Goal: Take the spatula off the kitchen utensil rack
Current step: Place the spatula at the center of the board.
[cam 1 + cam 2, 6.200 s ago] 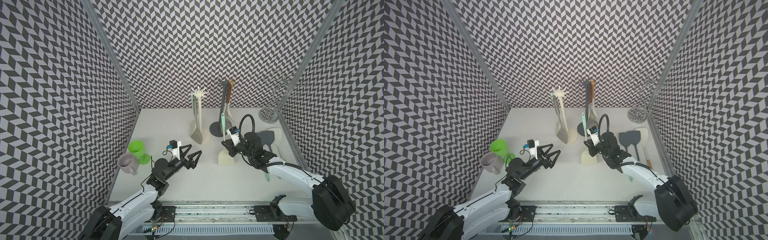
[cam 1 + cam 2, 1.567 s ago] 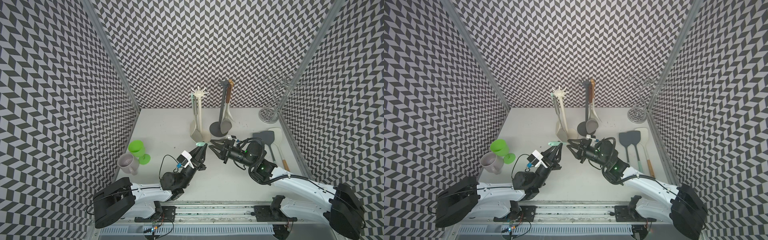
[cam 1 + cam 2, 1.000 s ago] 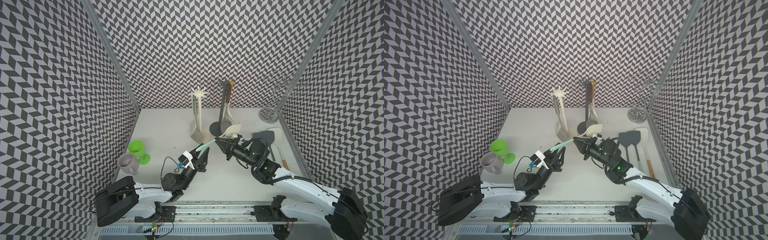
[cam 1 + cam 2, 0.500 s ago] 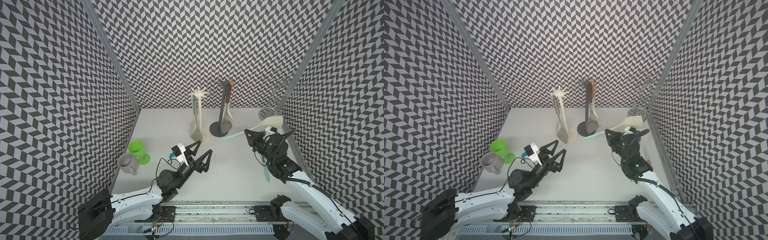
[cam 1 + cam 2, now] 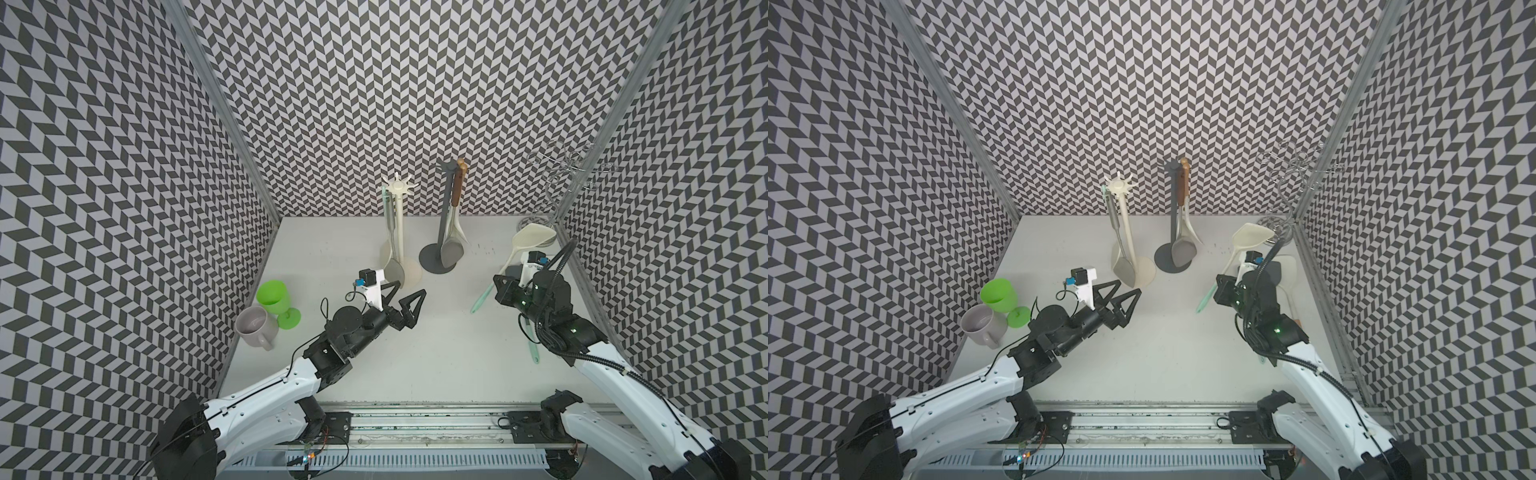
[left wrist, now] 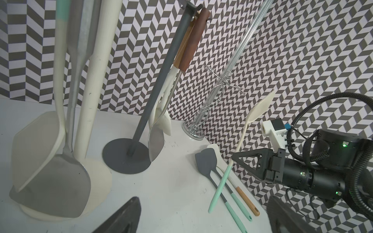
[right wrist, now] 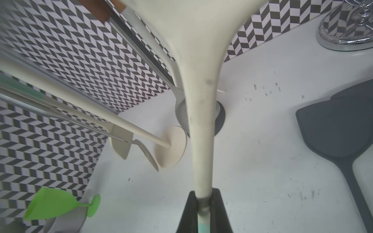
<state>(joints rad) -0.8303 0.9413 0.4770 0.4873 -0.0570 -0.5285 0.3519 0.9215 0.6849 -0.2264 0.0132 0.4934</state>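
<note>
The spatula, cream-headed with a mint handle end, is off the dark grey utensil rack and tilts in the air at the right, head up toward the back corner. My right gripper is shut on its shaft; the right wrist view shows the shaft pinched between the pads of that gripper. My left gripper hovers open and empty over the table's middle-left, well apart from the spatula. In the left wrist view the spatula hangs beyond the left gripper.
A cream rack with a grey turner stands left of the dark one, which still carries a steel spoon and wooden-handled tools. A green goblet and a grey mug sit at left. A chrome wire stand and loose spatulas lie by the right wall.
A second ago both grippers met at the spatula mid-table. The left gripper has since opened, let go of the mint end and drawn back. The right arm has carried the spatula rightward.
</note>
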